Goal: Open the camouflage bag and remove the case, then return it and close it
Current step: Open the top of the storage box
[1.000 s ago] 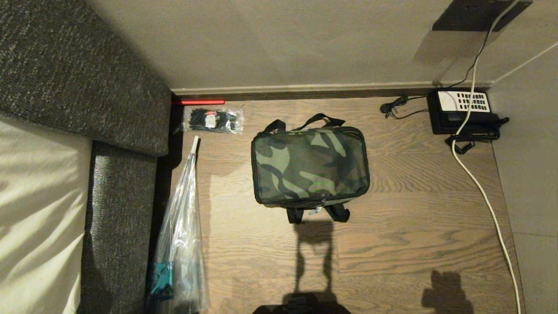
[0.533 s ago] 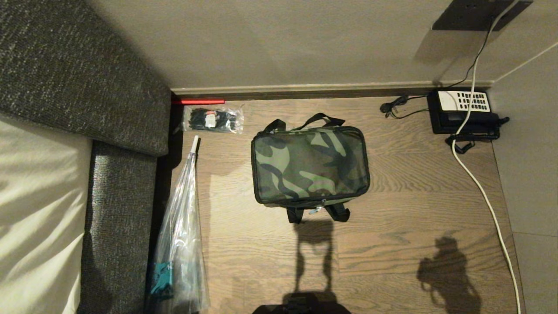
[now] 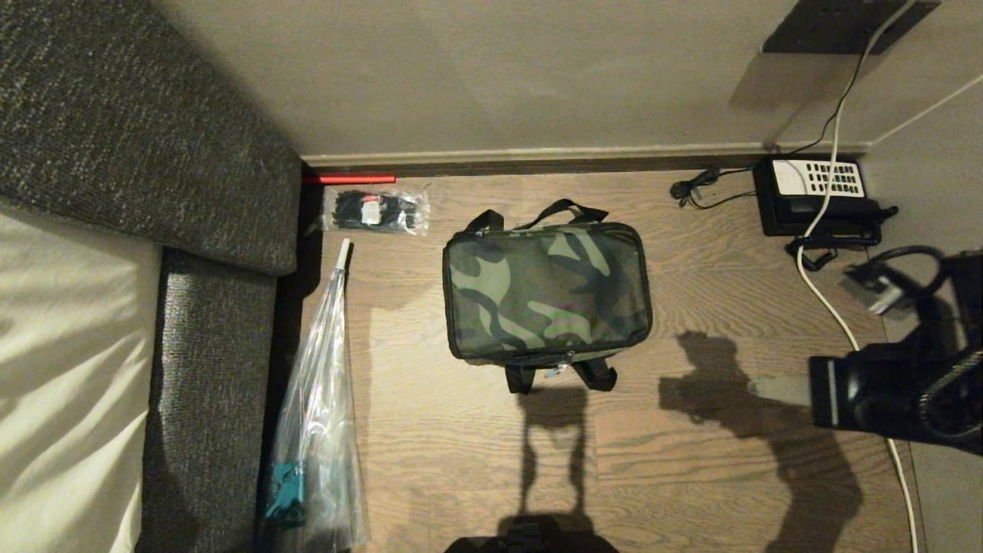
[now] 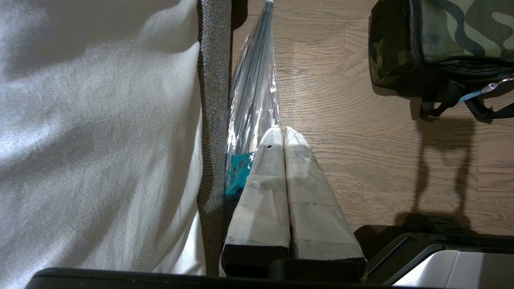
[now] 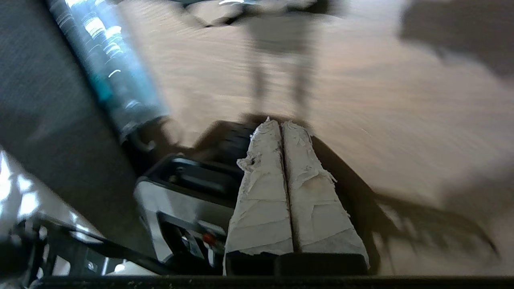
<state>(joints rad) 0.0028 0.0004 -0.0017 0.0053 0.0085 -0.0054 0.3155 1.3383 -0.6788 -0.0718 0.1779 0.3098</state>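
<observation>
Now my right arm has swung into the head view at the right edge, where a second ago only its shadow lay on the brown wood-grain floor [image 3: 714, 253]; that shadow has slid from the lower right to just beside the bag. The right gripper [image 5: 283, 126] has its two pale taped fingers pressed together with nothing between them, and its own camera is smeared, which I read as the arm travelling fast.

The boxy soft camouflage bag [image 3: 545, 292], green, brown and black on top with black straps, has not shifted. It sits flat in the middle of the floor with its lid down, and the small grey zipper pull [image 3: 558, 370] hangs at the near edge between the two front straps. The case is not visible anywhere; I judge it is inside, though I cannot confirm that.

My left gripper [image 4: 283, 132] is parked high with its fingers closed and empty, beside the folded clear plastic umbrella [image 3: 319, 399] along the grey fabric bed base [image 3: 207, 399].

So the task is at its very start: nothing unzipped, and the right arm is well apart from the zipper pull, which I expect to be the first target.
</observation>
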